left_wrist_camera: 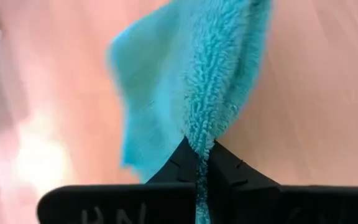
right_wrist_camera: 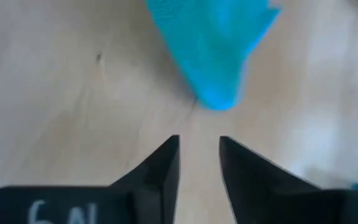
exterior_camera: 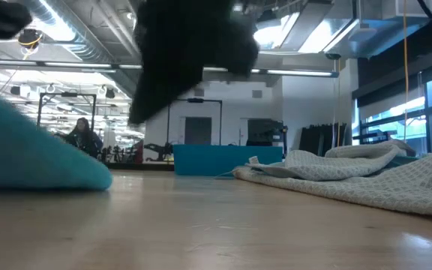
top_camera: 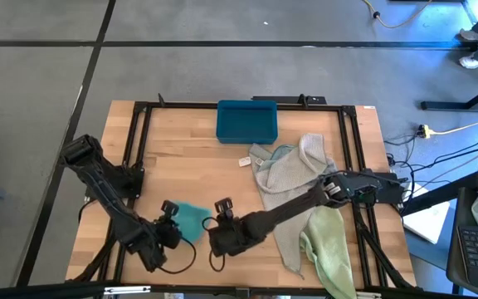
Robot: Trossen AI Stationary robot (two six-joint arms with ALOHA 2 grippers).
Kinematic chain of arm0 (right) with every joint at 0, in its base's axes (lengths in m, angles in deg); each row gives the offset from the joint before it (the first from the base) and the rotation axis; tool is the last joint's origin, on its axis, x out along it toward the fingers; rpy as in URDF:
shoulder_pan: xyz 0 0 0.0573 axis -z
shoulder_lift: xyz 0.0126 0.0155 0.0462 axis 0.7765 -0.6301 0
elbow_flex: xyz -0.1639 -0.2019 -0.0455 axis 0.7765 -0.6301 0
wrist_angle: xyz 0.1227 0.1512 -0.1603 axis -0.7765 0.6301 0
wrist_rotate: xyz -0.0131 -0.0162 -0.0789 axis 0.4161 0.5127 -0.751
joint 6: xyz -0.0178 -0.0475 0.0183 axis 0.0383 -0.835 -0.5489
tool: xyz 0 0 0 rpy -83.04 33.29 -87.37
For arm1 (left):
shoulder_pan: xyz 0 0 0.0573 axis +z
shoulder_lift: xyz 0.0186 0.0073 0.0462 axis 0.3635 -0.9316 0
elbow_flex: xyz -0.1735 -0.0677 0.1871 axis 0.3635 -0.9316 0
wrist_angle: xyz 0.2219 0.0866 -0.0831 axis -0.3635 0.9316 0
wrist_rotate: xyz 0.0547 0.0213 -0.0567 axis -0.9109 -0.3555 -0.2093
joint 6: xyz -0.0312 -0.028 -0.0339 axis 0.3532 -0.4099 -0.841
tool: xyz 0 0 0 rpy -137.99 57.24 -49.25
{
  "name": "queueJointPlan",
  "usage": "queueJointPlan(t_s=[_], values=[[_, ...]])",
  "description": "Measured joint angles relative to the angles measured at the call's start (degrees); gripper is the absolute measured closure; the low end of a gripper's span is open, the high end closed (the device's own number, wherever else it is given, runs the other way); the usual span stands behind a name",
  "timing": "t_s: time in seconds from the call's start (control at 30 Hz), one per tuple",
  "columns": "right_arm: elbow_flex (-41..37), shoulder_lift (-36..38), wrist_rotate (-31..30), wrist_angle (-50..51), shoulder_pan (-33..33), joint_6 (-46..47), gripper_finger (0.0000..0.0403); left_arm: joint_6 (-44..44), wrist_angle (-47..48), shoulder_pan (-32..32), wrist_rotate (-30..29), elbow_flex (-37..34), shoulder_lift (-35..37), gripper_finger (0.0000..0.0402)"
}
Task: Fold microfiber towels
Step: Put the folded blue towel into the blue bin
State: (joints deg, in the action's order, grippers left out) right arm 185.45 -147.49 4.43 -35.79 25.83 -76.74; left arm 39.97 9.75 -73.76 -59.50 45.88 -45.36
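Near the front edge of the pale wooden surface (top_camera: 181,158), the left tool (left_wrist_camera: 196,168) is clamped on a corner of the soft teal microfiber towel (top_camera: 191,221), likely to lift that corner for a fold. The right tool (right_wrist_camera: 199,163) hovers just beside the towel, jaws narrowly parted and empty, probably ready to pinch another corner.

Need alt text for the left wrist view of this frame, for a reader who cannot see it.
The left gripper, its two dark fingers shut, pinches an edge of a fluffy teal microfiber towel. The towel spreads away from the fingers over the pale wooden table.
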Motion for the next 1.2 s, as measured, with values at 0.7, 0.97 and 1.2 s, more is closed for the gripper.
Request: queueJointPlan(t_s=[0.7,0.97,1.2], values=[[3.68,4.24,-9.93,-1.53,-5.58,4.06,0.0288,-11.07,11.88,7.14,-16.28,10.14,0.14,0.0401],[3.71,8.78,-11.87,14.20,-8.87,17.17,0.0288,8.71,7.91,22.47,-18.15,12.38,0.16,0.0401],[3.71,8.89,-14.24,24.59,-9.99,25.64,0.0288,34.04,-5.31,40.04,-18.36,14.16,0.16,0.0401]])
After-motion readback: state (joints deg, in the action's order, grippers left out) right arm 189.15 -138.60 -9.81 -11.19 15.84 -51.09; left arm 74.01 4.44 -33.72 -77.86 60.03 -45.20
